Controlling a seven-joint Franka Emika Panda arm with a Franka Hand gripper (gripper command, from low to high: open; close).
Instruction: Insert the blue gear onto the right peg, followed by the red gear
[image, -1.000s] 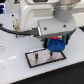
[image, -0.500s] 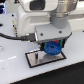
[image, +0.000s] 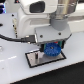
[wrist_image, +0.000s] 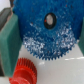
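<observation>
In the exterior view my gripper (image: 51, 48) hangs just above the white, black-bordered plate (image: 35, 60), shut on the blue gear (image: 52, 50). The wrist view shows the blue gear (wrist_image: 47, 32) large and tilted, its toothed rim pressed between my green fingers (wrist_image: 8, 45), its centre hole dark-rimmed and pale grey inside. The red gear (wrist_image: 24, 73) lies on the white surface close beside the blue gear's rim. The gear and my hand hide the right peg.
The arm's white body (image: 35, 20) fills the upper part of the exterior view, with a black cable (image: 12, 37) running off to that view's left. The white table (image: 15, 70) surrounds the plate.
My gripper has carried the blue gear down toward the plate and a little to the exterior view's left.
</observation>
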